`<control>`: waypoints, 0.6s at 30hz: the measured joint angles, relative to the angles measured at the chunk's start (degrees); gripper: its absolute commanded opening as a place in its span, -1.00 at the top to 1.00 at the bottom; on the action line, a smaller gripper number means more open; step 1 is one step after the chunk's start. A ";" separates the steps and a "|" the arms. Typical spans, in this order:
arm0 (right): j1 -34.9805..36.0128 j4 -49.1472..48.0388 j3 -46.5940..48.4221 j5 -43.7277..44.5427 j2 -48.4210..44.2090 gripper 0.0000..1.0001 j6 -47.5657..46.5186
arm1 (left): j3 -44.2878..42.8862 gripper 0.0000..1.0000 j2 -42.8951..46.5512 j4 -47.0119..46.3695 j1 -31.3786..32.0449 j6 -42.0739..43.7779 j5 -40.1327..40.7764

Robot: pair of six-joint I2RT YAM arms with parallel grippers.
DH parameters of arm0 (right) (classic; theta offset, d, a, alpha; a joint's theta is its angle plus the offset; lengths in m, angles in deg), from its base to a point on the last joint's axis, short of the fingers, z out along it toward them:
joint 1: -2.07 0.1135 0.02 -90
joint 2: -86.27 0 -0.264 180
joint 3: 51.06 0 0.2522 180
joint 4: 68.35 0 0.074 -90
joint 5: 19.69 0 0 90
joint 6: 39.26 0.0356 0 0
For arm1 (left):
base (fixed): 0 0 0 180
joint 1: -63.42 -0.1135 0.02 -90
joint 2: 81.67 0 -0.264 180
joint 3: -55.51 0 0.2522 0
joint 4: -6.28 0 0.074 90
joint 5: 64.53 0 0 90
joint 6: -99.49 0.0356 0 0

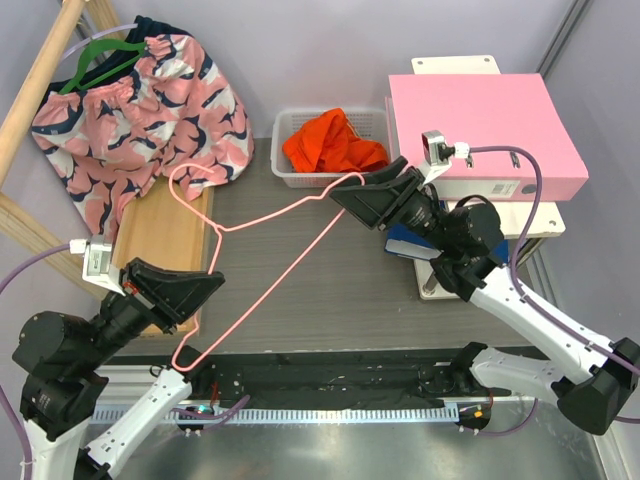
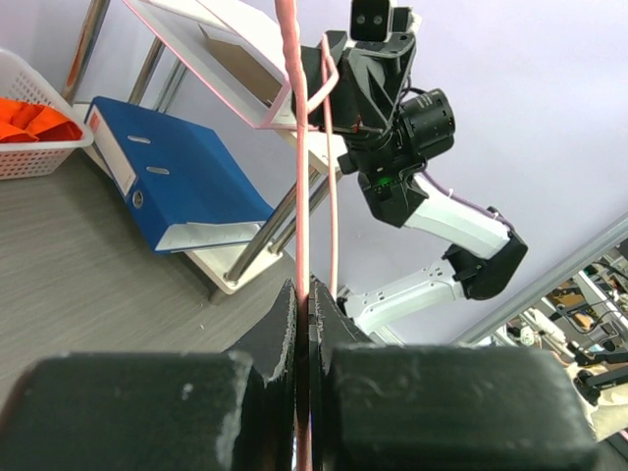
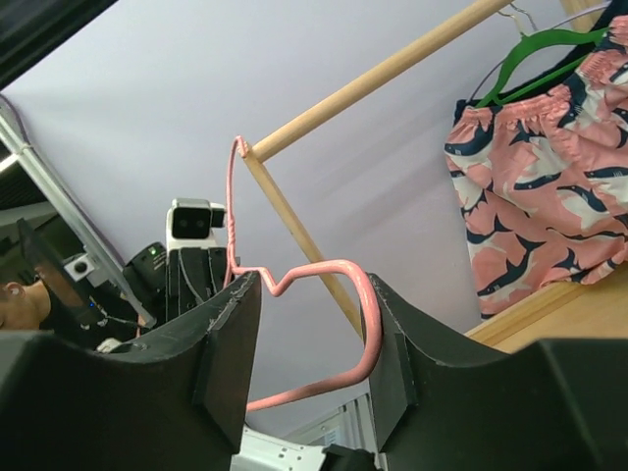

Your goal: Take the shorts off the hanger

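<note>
**Ana:** Where are the shorts (image 1: pixel 330 145)?

**Ben:** They lie in the white basket (image 1: pixel 300 180) at the back of the counter (image 1: pixel 380 290). They are off the hanger (image 3: pixel 367 314).

**Ana:** Where is the hanger?

**Ben:** The pink hanger is up over the counter, between the 2 claws. The left claw (image 1: pixel 208 288) is clenched on the wire at 1 end.

**Ana:** And the right claw (image 1: pixel 345 195)?

**Ben:** It is released. It has a gap, and the bend at the other end of the hanger sits in the gap. I cannot tell if it presses on the wire.
</note>
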 measured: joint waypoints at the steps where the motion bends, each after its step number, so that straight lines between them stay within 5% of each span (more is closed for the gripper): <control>1: -0.11 -0.26 0.04 -1.09 -0.04 0.03 0.00 | 0.00 1.00 0.00 0.00 0.00 0.00 -0.02; 13: -2.45 15.93 7.80 -13.27 -0.15 0.22 -9.22 | -1.46 1.00 -0.26 2.36 0.00 2.01 -2.34; 15: -3.19 17.31 7.89 -14.97 -0.15 0.41 -9.60 | -1.49 1.00 -0.31 2.73 0.00 2.36 -2.93; 16: -3.50 17.62 7.89 -15.67 -0.15 0.88 -9.53 | -1.49 1.00 -0.35 2.89 0.00 2.62 -3.26; 18: -4.04 17.77 7.85 -16.90 -0.13 0.99 -8.85 | -1.49 1.00 -0.46 3.21 0.00 3.13 -3.96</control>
